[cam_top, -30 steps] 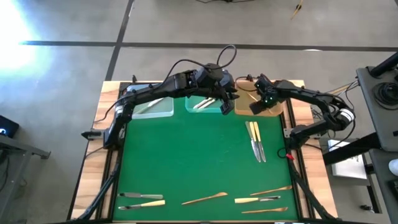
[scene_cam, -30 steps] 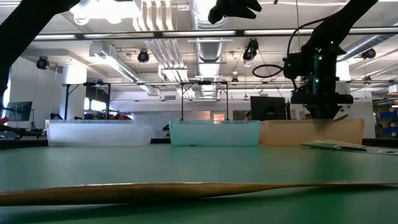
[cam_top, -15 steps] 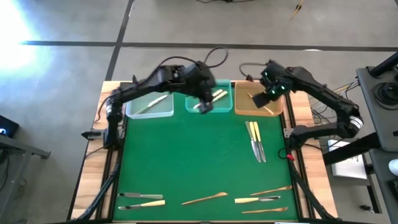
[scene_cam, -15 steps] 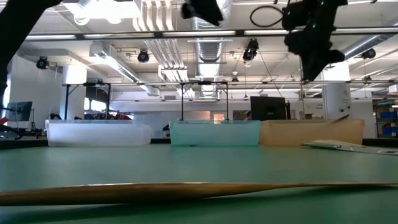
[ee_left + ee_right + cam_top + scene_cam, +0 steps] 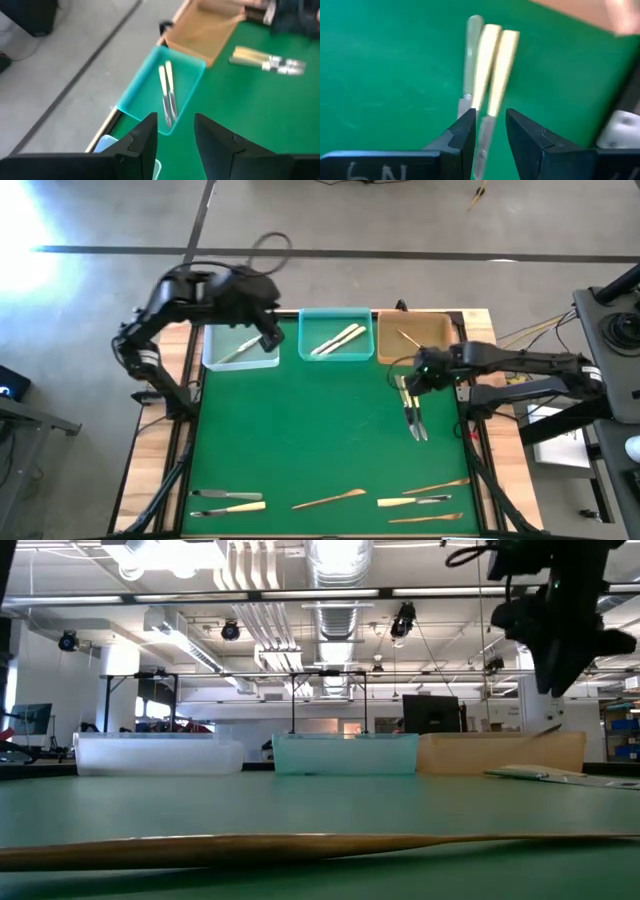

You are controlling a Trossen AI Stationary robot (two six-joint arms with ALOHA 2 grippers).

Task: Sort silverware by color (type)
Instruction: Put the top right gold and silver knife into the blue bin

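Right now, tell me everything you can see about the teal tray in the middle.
The teal tray is a rectangular, translucent plastic bin with low walls, standing at the table's far edge between a clear tray and a brown tray. Two cream-handled utensils lie slanted inside, side by side. No gripper touches it.

Cream pair in teal tray: two pale cream-yellow utensils point(image 5: 334, 339) lying side by side, slanted, far centre.
Clear tray piece: one pale utensil point(image 5: 237, 351), slanted, far left.
Tan tray piece: one thin wooden utensil point(image 5: 408, 338), far right.
Cluster right of centre: cream-handled and silver knives point(image 5: 412, 408), touching, pointing near-far.
Near edge: silver, cream and wooden pieces point(image 5: 330, 500) scattered flat.
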